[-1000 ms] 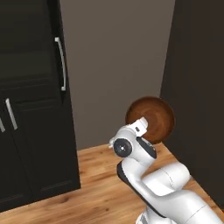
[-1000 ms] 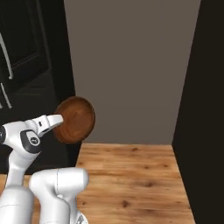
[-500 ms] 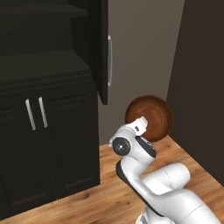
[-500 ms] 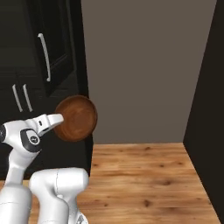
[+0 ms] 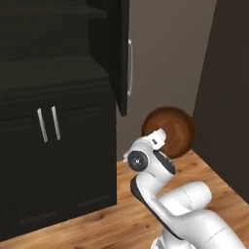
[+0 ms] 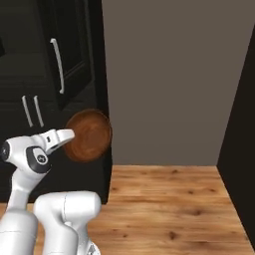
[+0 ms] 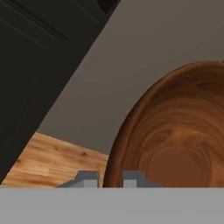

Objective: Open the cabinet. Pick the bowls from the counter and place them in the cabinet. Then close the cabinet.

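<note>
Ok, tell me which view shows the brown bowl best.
The right base view: the whole brown bowl shows, tilted on edge at the arm's end. The left base view shows its open inside, partly behind the arm. The hand view crops it but shows the inside grain.

I see a glossy reddish-brown, wood-grained bowl (image 5: 169, 131), a black cabinet (image 5: 58, 73) with white handles, and a light wooden floor (image 6: 174, 199).
</note>
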